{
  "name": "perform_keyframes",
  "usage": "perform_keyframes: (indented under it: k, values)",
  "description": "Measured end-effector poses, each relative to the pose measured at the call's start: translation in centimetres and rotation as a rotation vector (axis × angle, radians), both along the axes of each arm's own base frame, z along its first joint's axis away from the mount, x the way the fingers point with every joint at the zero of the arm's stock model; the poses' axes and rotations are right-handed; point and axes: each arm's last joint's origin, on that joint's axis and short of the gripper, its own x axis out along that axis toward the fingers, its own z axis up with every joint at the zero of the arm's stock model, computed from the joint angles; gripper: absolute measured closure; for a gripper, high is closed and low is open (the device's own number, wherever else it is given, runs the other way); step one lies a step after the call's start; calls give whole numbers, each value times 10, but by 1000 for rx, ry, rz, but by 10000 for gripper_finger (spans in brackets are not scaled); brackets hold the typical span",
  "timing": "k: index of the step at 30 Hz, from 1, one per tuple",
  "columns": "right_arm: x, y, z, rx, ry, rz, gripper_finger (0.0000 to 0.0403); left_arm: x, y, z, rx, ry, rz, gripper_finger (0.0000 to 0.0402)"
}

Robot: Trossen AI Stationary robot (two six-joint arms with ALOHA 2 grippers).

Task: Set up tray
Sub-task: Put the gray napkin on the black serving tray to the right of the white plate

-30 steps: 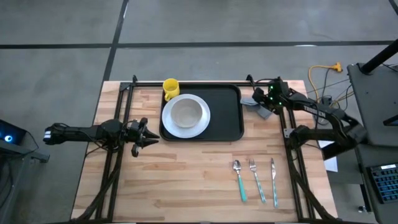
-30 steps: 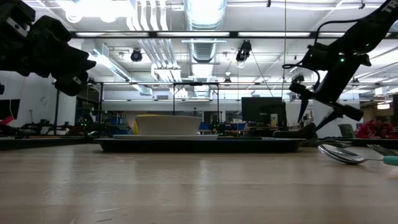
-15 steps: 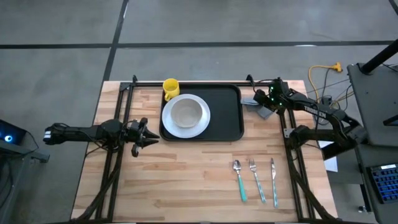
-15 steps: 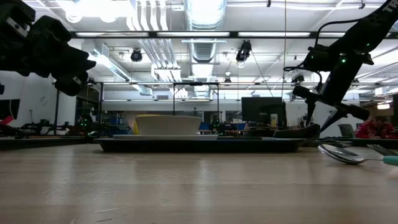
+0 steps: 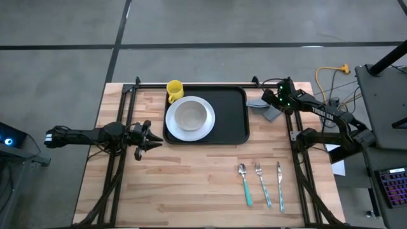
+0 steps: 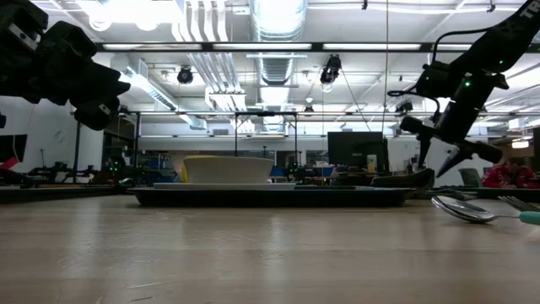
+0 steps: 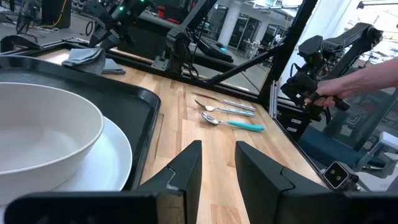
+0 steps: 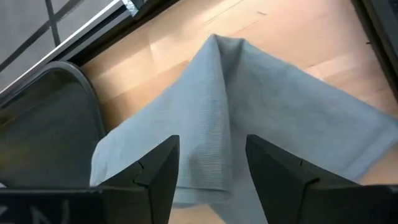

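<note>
The right end effector (image 5: 269, 105) has edged slightly rightward over the grey napkin (image 5: 267, 108), fingers spread, apparently preparing a pick. The tray (image 5: 232, 117) sits upper centre on the bench (image 5: 191, 184). The left end effector (image 5: 149, 137) waits, slightly spread, centre-left.

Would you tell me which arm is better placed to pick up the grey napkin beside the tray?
The right. Its open pincer hangs directly over the grey napkin beside the tray, while the left pincer waits across the tray, near the plate.
</note>
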Motion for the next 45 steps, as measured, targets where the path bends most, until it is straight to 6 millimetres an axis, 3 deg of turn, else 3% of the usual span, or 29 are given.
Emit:
perform_keyframes:
  k: [12,18,25,34,45]
  values:
    - [8,-9,-22,101,-19,66,228,0,0,0,0,0,-1,320]
    - [9,-10,-19,81,-14,100,273,0,0,0,0,0,-1,320]
    - [14,-17,0,6,-50,171,383,0,0,0,0,0,0,320]
    - [20,-24,16,-55,-205,160,389,0,0,0,0,0,0,320]
    - [40,-57,80,-398,-639,62,390,0,0,0,0,0,0,320]
